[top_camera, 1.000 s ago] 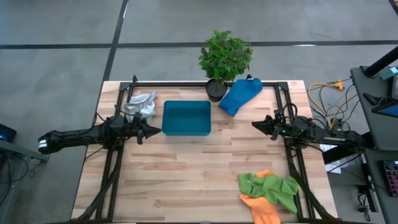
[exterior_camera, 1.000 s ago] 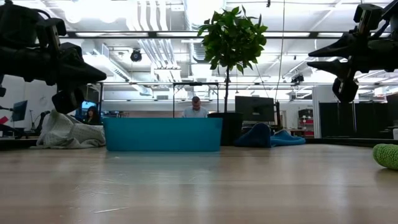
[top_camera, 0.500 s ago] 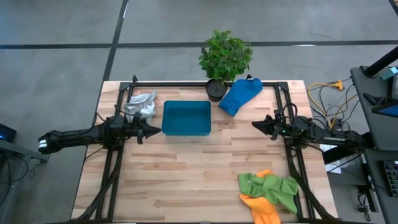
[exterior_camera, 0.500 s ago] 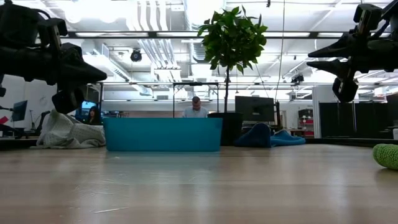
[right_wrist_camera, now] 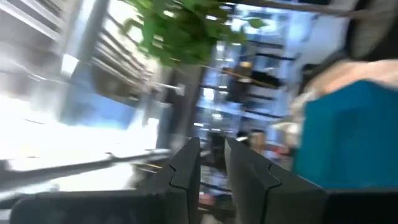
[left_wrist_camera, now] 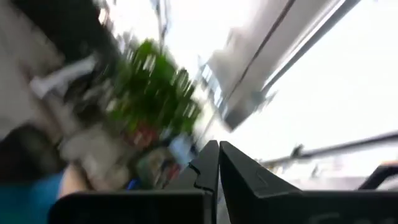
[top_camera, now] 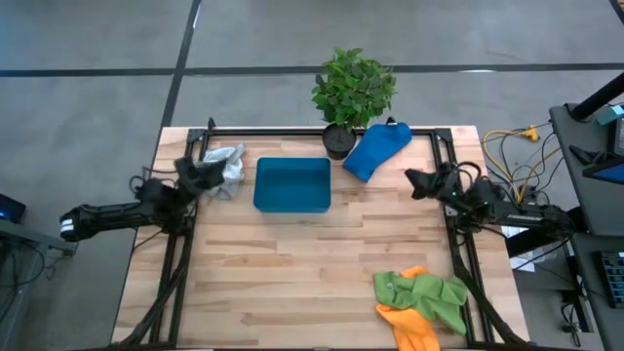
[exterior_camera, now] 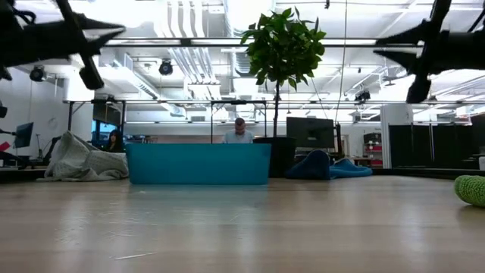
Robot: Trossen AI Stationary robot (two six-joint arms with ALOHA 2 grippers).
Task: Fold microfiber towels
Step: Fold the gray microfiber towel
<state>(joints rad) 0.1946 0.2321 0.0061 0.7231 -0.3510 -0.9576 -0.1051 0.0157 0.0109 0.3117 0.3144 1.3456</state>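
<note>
The left gripper is held closed and empty just beside the grey-white towel; the right gripper is seen with a narrow gap between its fingers, nothing being held, near the blue towel; the blue tray is seen empty between them; the green towel and orange towel are heaped at the table edge; the table's middle is left bare.

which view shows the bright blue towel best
The high view: the bright blue towel lies whole and unobstructed at the table's far edge, beside the potted plant. The low view shows only a low blue mound to the right of the blue tray. Neither wrist view shows it clearly.
</note>
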